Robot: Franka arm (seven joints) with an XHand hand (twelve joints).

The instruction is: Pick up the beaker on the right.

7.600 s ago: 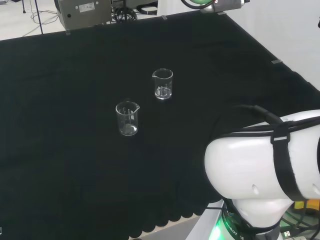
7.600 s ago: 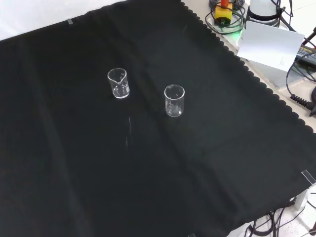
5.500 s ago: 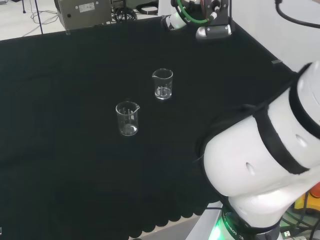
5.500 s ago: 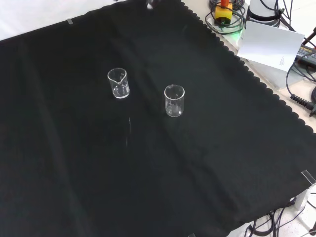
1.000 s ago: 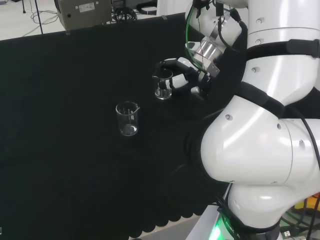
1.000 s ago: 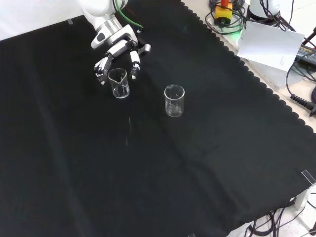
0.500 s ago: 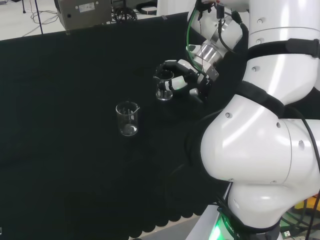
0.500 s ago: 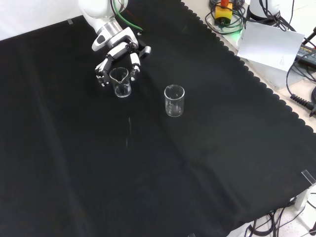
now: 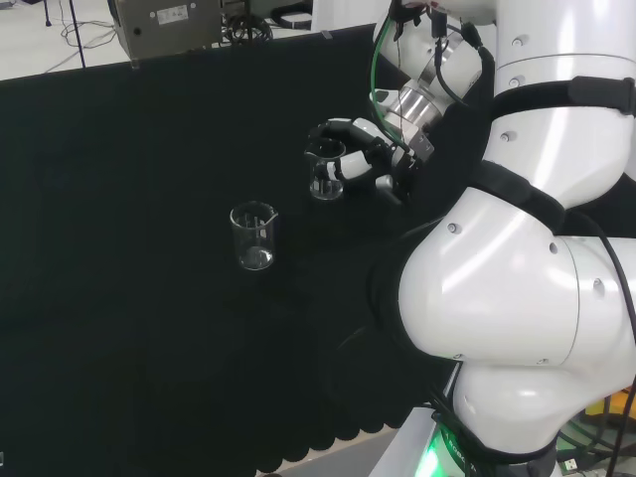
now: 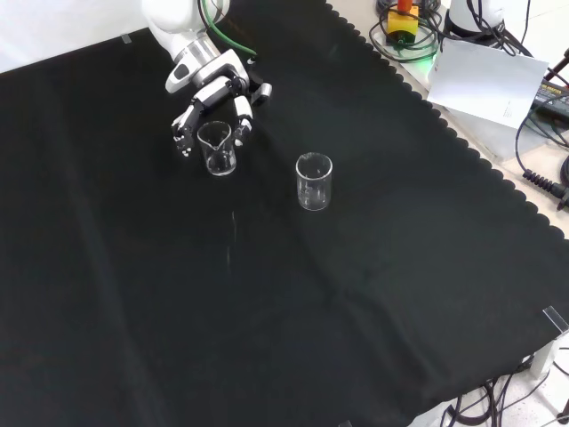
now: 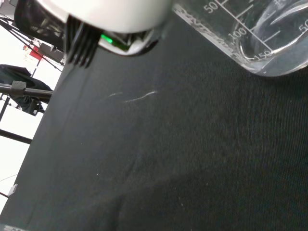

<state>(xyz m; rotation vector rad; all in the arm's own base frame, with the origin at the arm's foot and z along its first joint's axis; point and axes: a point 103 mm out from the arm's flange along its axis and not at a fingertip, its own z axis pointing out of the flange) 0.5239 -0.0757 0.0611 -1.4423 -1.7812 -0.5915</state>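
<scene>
**Beaker on the right, with the robot hand closing round it**

Beaker placement first, going left to right in the head view: we see the other beaker (image 9: 253, 237) standing alone on the black cloth of the table (image 9: 119, 149), then the beaker on the right (image 9: 324, 167), then the robot hand (image 9: 373, 157) right beside it, with the arm's white links beyond. In the front view the target beaker (image 10: 218, 148) is the left-hand one, near the cloth's far side, and the robot hand (image 10: 213, 93) comes at it from above.

We judge the fingers (image 10: 242, 114) to be partly curled on both sides of the glass, bracketing it; we cannot tell whether they touch it, and the base seems to rest on the cloth. The wrist view puts the beaker's graduated wall (image 11: 269, 33) very close to the palm.

Risks, as we judge them: clear glass is smooth, so a curl that lands unevenly could push the beaker sideways or tip it, and lifting too early could let it slip. It might also slide toward its neighbour, though the two stand well apart.

It stands upright, long axis vertical, mouth up. In the front view its spout seems to point away from the robot hand.
</scene>
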